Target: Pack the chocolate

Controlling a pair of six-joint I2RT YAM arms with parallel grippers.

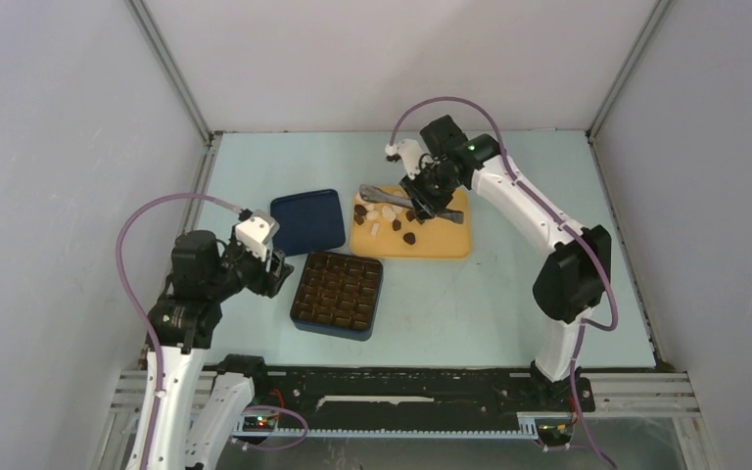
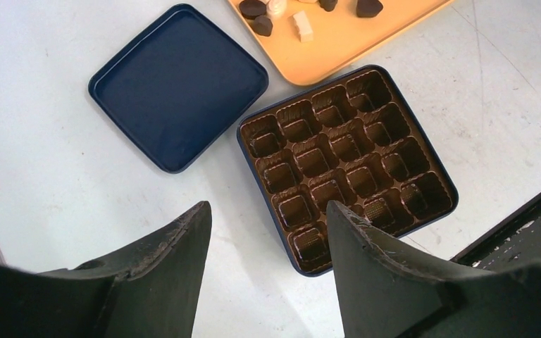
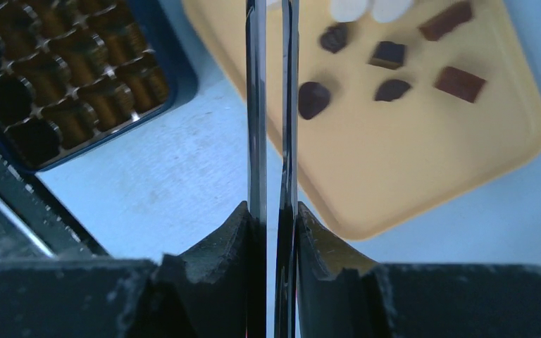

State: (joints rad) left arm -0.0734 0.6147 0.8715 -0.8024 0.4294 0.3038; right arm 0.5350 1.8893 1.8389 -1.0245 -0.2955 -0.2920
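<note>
Right jaws clamp tongs (image 3: pixel 256 105) over chocolate (image 3: pixel 313 98) on tray (image 3: pixel 423 183); left jaws gape beside box (image 2: pixel 345 158), lid (image 2: pixel 178 88).

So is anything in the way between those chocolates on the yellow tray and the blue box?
Nothing visible. The lid lies beside the box, whose visible cells are open and empty, and only bare table separates it from the tray of chocolate. The right gripper holds tongs at the tray.

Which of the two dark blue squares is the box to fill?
The box nearer the arm bases, holding the brown gridded insert; the other, beside the orange tray, is just the flat lid.
</note>
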